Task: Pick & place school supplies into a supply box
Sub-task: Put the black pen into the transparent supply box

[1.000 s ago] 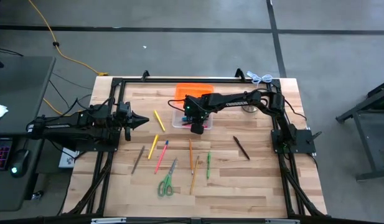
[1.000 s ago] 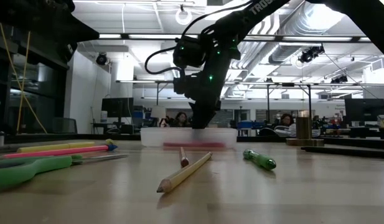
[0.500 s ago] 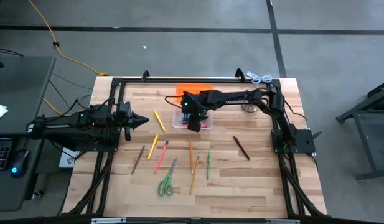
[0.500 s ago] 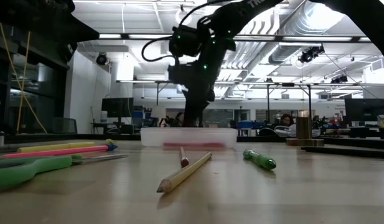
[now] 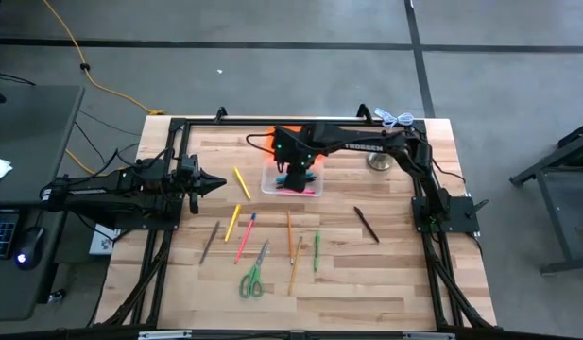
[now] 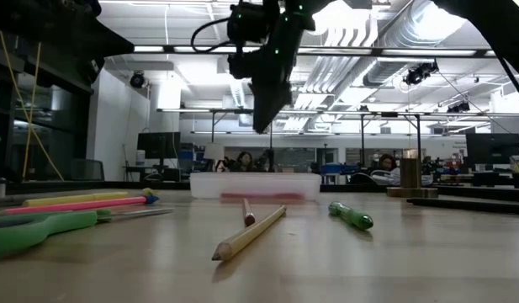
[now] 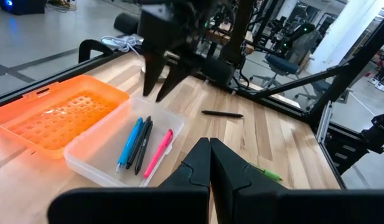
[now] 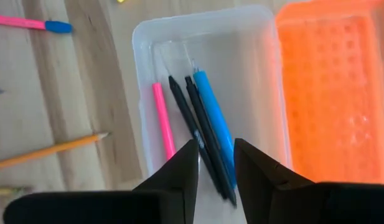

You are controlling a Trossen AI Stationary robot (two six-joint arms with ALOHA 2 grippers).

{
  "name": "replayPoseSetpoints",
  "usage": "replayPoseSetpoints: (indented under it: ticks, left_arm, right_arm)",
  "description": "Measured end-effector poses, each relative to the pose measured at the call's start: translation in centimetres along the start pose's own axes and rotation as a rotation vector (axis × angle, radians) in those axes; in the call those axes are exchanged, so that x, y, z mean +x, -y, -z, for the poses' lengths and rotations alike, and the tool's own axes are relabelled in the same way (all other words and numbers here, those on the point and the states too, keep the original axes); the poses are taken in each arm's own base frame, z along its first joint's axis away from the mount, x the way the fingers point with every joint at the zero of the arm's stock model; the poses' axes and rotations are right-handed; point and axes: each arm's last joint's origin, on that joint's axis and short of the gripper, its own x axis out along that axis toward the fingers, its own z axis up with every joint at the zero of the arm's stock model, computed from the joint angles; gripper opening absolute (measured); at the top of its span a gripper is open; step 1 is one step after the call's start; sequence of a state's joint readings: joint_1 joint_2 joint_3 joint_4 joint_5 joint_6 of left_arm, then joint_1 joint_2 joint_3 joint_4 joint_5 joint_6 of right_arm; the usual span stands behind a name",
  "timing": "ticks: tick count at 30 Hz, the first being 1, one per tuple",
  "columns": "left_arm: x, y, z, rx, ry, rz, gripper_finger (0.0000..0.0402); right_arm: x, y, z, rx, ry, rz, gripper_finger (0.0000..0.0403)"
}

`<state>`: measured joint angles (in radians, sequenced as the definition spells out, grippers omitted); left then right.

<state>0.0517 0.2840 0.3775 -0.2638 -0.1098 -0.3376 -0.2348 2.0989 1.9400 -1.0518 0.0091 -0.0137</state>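
Note:
The supply box (image 5: 269,185) is a clear tray with an open orange lid (image 8: 328,93) on its far side. A pink pen (image 8: 162,118), two dark pens (image 8: 190,115) and a blue pen (image 8: 211,115) lie flat in it. My right gripper (image 8: 210,165) hangs open above the box (image 6: 255,185), holding nothing; the left wrist view shows the right gripper (image 7: 167,78) clear of the tray. My left gripper (image 7: 209,149) is shut and waits at the table's left (image 5: 211,182). More pens, pencils, a green marker (image 5: 317,250) and green-handled scissors (image 5: 252,276) lie on the near half of the table.
A yellow pen (image 5: 241,181) lies left of the box. A dark brown pen (image 5: 367,224) lies toward the right. A silvery bell-like object (image 5: 378,162) stands right of the box. In the low view a pencil (image 6: 249,232) points at the camera. People sit in the room behind.
My right gripper has risen straight up out of the supply box and a little toward the far edge. Its fingertips were down at the tray and now hang well above it. The pens in the box lie still.

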Motion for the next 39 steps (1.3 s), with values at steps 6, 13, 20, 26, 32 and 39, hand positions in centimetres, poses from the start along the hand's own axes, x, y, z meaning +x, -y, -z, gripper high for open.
replayPoseSetpoints:
  ticks: [6, 13, 20, 26, 32, 39]
  left_arm:
    - [0.0, 0.0, 0.0, 0.0, 0.001, 0.0, 0.0033]
    - [0.0, 0.0, 0.0, 0.0, 0.001, 0.0, 0.0033]
    - [0.0, 0.0, 0.0, 0.0, 0.001, 0.0, 0.0033]
    - [0.0, 0.0, 0.0, 0.0, 0.001, 0.0, 0.0033]
    - [0.0, 0.0, 0.0, 0.0, 0.001, 0.001, 0.0033]
    - [0.0, 0.0, 0.0, 0.0, 0.0, 0.0, 0.0033]
  right_arm:
    - [-2.5, 0.0, 0.3, 0.069, -0.094, 0.001, 0.0078]
    - [-4.1, -0.4, 0.9, 0.107, -0.174, -0.013, 0.0079]
    - [-4.6, -1.9, 1.8, 0.076, -0.267, -0.015, 0.008]
    - [-4.6, -2.7, 1.9, 0.039, -0.28, 0.008, 0.0079]
    - [-4.7, -2.9, 2.0, 0.031, -0.284, 0.008, 0.0078]
    - [-4.8, -2.8, 2.5, 0.021, -0.337, 0.015, 0.0077]
